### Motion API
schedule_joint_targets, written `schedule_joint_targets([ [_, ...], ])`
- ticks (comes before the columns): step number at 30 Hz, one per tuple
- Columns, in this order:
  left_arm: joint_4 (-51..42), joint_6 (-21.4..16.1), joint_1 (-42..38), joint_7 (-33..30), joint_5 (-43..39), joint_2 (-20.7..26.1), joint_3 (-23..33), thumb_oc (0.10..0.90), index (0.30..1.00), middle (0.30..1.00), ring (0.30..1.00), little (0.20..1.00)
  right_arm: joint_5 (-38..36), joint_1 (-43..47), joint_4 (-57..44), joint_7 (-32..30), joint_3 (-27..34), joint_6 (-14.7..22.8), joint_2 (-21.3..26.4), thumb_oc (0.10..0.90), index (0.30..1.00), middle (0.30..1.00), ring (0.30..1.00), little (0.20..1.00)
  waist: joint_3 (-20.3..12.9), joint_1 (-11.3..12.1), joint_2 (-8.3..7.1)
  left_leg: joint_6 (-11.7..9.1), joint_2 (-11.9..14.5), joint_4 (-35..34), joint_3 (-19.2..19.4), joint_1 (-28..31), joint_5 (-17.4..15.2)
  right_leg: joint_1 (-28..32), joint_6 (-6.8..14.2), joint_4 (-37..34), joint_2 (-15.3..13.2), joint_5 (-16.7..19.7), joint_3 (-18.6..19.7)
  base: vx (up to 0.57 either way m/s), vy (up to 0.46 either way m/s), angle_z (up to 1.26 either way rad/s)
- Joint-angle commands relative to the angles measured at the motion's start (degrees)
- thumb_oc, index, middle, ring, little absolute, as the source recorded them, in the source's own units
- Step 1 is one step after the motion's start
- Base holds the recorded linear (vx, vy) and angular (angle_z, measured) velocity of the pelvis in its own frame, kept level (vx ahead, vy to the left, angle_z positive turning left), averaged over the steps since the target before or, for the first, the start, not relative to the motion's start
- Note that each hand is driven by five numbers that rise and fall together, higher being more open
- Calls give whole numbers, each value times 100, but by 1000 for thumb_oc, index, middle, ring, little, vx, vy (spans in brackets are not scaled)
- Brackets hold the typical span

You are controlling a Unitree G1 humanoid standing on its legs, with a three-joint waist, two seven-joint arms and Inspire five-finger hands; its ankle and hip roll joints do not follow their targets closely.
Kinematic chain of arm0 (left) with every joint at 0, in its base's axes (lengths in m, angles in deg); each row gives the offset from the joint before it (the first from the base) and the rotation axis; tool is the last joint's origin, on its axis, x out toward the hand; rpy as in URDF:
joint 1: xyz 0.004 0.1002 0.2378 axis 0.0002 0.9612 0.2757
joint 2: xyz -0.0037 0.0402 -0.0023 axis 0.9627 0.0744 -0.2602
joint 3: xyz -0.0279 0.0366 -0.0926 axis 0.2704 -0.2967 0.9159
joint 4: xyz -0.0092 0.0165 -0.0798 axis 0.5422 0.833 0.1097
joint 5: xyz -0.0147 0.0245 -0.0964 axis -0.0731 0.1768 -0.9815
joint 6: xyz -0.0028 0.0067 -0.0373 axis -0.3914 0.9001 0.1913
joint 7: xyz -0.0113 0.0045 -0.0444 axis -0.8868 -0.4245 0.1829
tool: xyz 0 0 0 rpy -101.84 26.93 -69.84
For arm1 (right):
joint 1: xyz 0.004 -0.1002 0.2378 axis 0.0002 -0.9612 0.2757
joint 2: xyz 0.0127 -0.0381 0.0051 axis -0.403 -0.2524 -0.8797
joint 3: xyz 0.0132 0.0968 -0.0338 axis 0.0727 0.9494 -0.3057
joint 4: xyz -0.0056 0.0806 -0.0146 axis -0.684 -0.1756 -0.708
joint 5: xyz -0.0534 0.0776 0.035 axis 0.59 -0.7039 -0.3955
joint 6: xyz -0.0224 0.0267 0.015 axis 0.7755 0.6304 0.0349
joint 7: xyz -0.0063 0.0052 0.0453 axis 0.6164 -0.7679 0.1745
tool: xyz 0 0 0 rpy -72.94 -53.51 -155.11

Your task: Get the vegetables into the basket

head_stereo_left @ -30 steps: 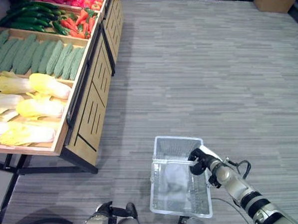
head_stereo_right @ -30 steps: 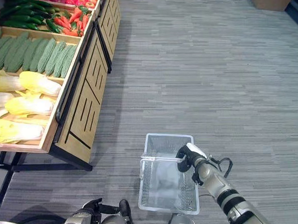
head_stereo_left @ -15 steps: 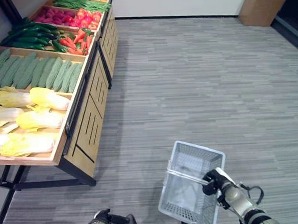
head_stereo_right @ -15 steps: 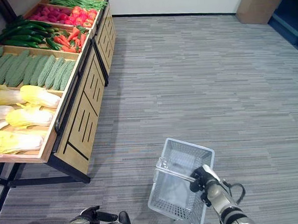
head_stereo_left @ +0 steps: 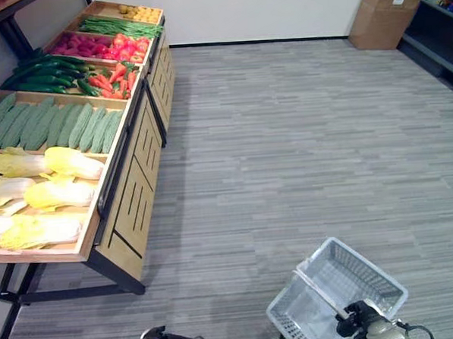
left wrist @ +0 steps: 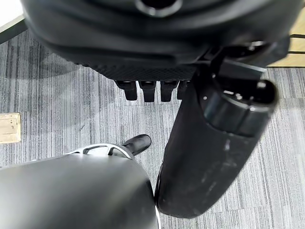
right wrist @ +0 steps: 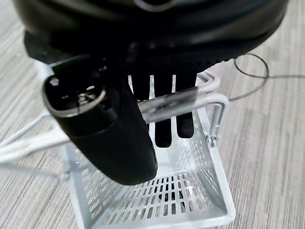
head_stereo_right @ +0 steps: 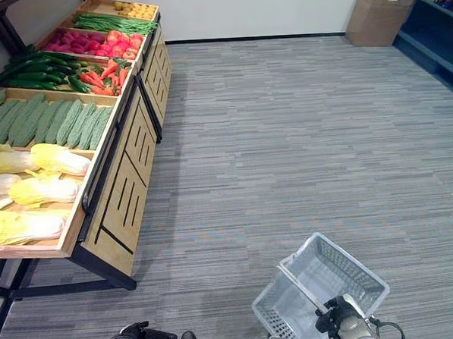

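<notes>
Right robot hand [right wrist: 119,129] around basket handle [right wrist: 176,101]

Even, bright overhead light; soft shadow beneath the wooden produce stand [head_stereo_left: 130,212] on the grey striped carpet floor [head_stereo_left: 301,135]; wrist views blurred close up.

Both hands are dark: the right hand [right wrist: 109,119] glossy black, the left hand [left wrist: 214,138] seemingly faintly scuffed.
</notes>
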Motion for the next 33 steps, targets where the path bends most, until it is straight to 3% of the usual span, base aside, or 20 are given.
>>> schedule_joint_targets([
  [1, 360, -22, -253, -89, 230, 54, -42, 900, 1000, 1000, 1000, 1000, -234, 414, -3, -34, -12, 151, -60, 400, 300, 300, 300, 300, 233, -12, -64, -283, 0, 164, -368, 72, -389, 425, 173, 265, 39, -658, 162, 0, 0, 0],
  [21, 488, -99, -287, -78, 349, 38, -135, 900, 1000, 1000, 1000, 1000, -264, 331, 567, -22, -93, 242, -274, 400, 300, 300, 300, 300, 285, -54, -59, -277, -49, -13, -460, 80, -319, 388, 203, 279, 13, -591, 102, -6, 5, 1],
  [29, 502, -138, -272, -92, 360, 75, -90, 900, 1000, 1000, 1000, 1000, -321, 322, 544, -32, 14, 235, -248, 400, 300, 300, 300, 300, 390, -63, -57, -204, -212, -69, -504, -44, -361, 249, 306, 355, -194, -476, 23, -13, 68, 12],
  [33, 477, -162, -279, -108, 346, 108, -90, 900, 1000, 1000, 1000, 1000, -355, 379, 533, -36, 42, 241, -229, 400, 300, 300, 300, 300, 507, -63, -41, -77, -308, -56, -456, -69, -455, 28, 345, 765, -330, -500, 154, -20, 117, 1],
])
